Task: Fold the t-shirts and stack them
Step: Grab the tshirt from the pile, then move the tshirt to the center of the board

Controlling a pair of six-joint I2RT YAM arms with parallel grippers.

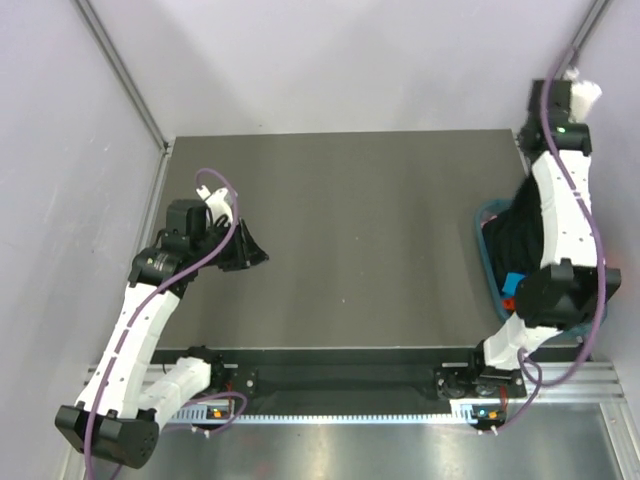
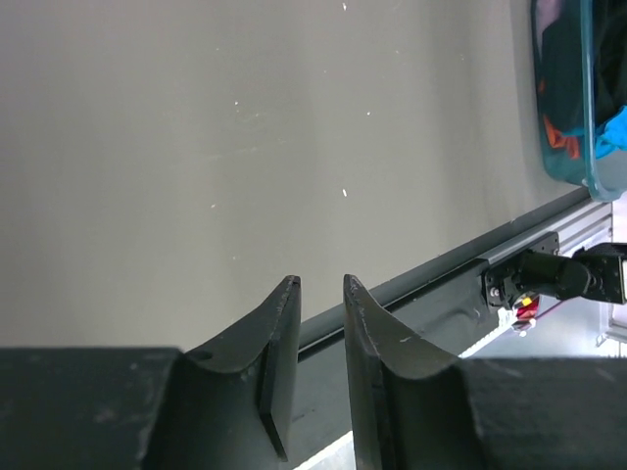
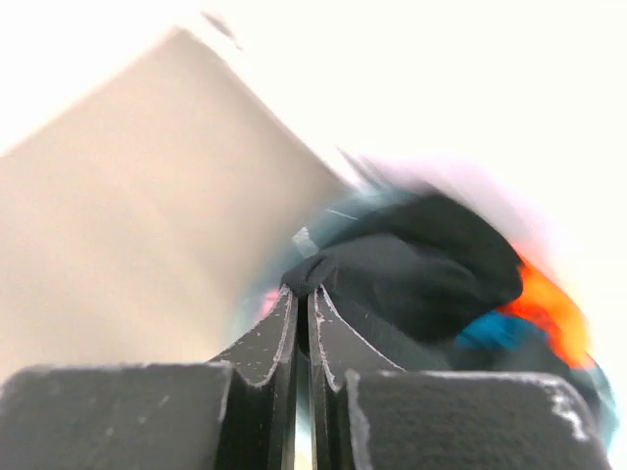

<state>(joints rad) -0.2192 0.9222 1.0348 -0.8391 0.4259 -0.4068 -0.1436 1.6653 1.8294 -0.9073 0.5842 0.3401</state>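
The black t-shirt [image 3: 431, 264] is pinched at a fold between the fingertips of my right gripper [image 3: 302, 289], which is shut on it. In the top view that gripper [image 1: 540, 105] is high at the far right, and the black t-shirt [image 1: 515, 235] hangs down into the blue-green basket [image 1: 487, 225]. Orange cloth [image 3: 544, 304] and teal-blue cloth [image 3: 490, 333] lie below the black one. My left gripper [image 1: 252, 250] hovers over the bare left side of the table. Its jaws [image 2: 321, 284] stand a narrow gap apart with nothing between them.
The basket [image 2: 588, 147] sits at the table's right edge with dark, orange and blue cloth inside. The grey table top [image 1: 350, 230] lies between the two arms. A black rail [image 2: 441, 284] runs along the near edge. Walls close in on both sides.
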